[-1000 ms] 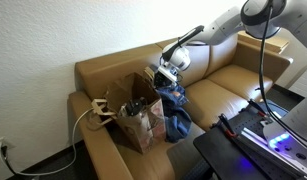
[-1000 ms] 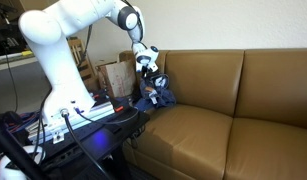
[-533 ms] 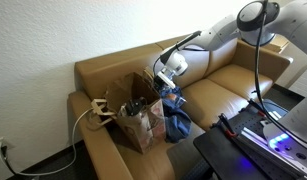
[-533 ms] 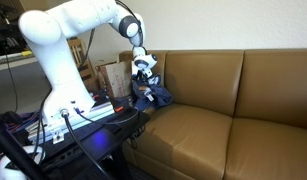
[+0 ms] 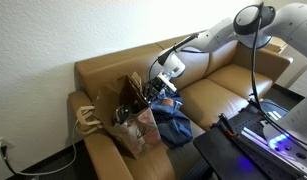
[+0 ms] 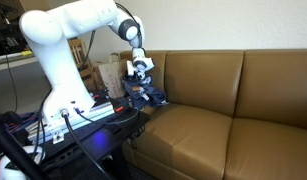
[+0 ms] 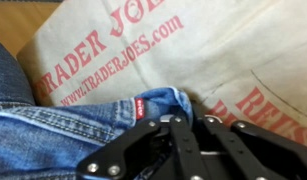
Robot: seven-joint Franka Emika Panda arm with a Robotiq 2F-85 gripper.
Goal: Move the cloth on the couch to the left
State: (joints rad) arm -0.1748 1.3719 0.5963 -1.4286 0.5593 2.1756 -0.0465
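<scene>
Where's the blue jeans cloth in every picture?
Exterior view: rumpled blue denim cloth lower middle, on the tan leather couch.
Exterior view: left of centre.
Wrist view: bottom left.
Shared landmark: brown paper bag beside it.

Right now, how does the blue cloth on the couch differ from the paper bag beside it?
The cloth is blue denim; the paper bag is tan, with red Trader Joe's lettering in the wrist view. The cloth lies rumpled and low; the paper bag stands taller, with handles. Both sit at the same end of the couch, touching.
</scene>
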